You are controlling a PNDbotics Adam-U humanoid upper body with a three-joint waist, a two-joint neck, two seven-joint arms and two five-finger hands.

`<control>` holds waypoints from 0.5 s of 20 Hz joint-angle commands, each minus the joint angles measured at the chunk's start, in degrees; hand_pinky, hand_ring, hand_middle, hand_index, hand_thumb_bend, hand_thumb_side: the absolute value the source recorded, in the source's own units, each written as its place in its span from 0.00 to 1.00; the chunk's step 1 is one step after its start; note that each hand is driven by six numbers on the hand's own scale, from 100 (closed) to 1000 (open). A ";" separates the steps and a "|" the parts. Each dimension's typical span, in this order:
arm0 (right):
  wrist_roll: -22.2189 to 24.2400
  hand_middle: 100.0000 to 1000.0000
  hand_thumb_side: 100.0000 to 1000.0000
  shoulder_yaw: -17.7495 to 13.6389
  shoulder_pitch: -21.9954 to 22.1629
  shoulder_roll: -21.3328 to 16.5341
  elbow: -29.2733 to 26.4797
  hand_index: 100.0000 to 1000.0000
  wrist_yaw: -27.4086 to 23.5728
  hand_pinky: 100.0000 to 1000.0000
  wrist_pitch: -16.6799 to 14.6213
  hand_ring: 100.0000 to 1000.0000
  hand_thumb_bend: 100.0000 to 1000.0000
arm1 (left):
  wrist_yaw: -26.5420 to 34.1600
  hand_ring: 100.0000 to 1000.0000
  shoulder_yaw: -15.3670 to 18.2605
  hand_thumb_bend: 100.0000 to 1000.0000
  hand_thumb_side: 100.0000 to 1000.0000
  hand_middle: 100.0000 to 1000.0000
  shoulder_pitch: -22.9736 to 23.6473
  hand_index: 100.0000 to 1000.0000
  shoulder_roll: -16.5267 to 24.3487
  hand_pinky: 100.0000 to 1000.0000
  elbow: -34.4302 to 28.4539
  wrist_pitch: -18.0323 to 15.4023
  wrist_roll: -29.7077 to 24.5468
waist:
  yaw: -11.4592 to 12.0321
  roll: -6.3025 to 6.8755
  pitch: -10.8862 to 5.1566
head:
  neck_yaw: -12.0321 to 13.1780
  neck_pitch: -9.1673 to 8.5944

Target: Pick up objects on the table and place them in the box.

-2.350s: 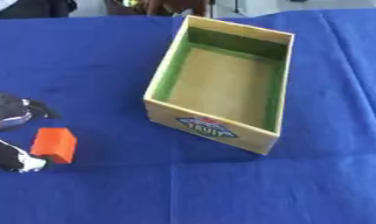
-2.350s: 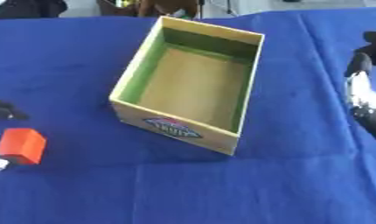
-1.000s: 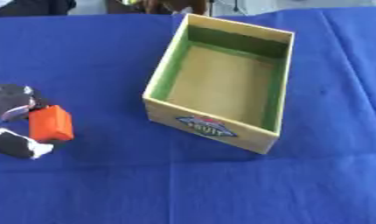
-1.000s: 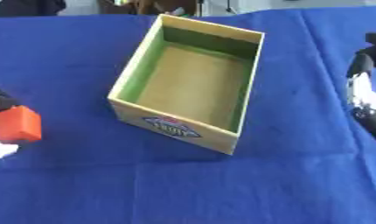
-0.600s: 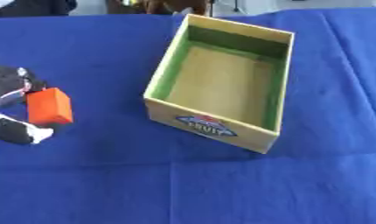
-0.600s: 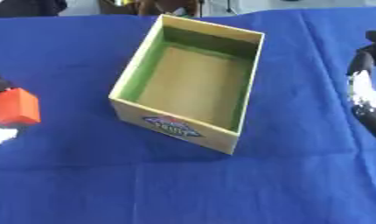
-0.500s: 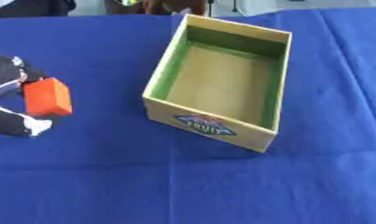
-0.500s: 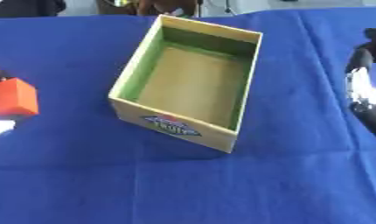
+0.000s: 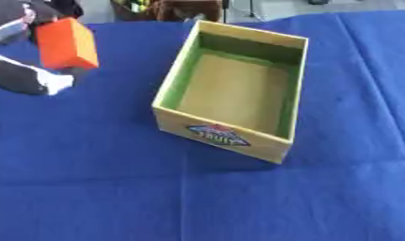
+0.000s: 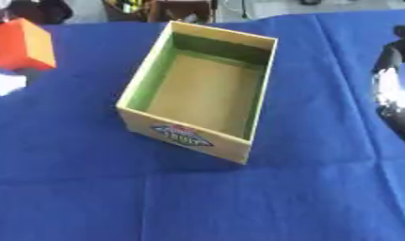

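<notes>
Left hand (image 9: 24, 47) at the upper left, black and silver with a white-tipped thumb below; fingers and thumb clamp an orange block (image 9: 67, 43). Block sits up in the hand, tilted, over the blue tablecloth (image 9: 198, 197), left of the box (image 9: 232, 89) and apart from it, roughly level with the box's far half. Box: open-top wood, tan floor, green inner walls, a fruit label (image 9: 217, 134) on the near end wall, set askew on the cloth. Nothing shows inside it. Right hand (image 10: 393, 92) at the right edge of the right eye view only, black and silver, well right of the box, high over the cloth; only a sliver shows, so cannot tell how its fingers stand. Dark clutter (image 9: 165, 8) past the table's far edge, not identifiable.
</notes>
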 commanded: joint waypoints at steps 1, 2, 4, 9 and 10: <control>-0.12 0.56 0.51 0.04 -1.04 -1.85 -0.85 0.77 -0.94 0.71 -0.51 0.62 0.00 | -0.26 0.42 -1.25 0.00 0.46 0.29 -4.58 0.50 -3.23 0.17 3.59 -0.88 -0.74 | -0.33 0.30 -1.55 | 0.45 -0.04; -0.13 0.56 0.51 0.09 -1.22 -1.87 -0.85 0.77 -1.07 0.71 -0.54 0.62 0.00 | -0.70 0.42 -1.65 0.00 0.46 0.29 -5.89 0.50 -4.51 0.17 4.97 -1.21 -0.71 | -0.61 0.48 -1.55 | 0.61 -0.16; -0.13 0.56 0.51 0.17 -1.60 -1.83 -0.85 0.77 -1.31 0.71 -0.57 0.62 0.00 | -2.35 0.42 -2.36 0.00 0.46 0.29 -8.43 0.50 -7.24 0.17 7.98 -1.87 -0.45 | -1.12 0.77 -1.47 | 0.95 -0.37; -0.22 0.56 0.50 0.25 -2.33 -1.58 -0.85 0.77 -1.68 0.71 -0.71 0.62 0.00 | -7.79 0.36 -3.29 0.00 0.45 0.27 -12.27 0.49 -12.86 0.17 14.00 -3.41 0.70 | -2.16 0.94 -1.10 | 1.54 -0.86; -0.23 0.56 0.50 0.27 -2.53 -1.47 -0.85 0.77 -1.78 0.71 -0.75 0.62 0.00 | -10.80 0.36 -3.53 0.00 0.45 0.27 -13.36 0.49 -14.93 0.17 15.85 -3.76 0.93 | -2.42 0.93 -0.97 | 1.65 -1.02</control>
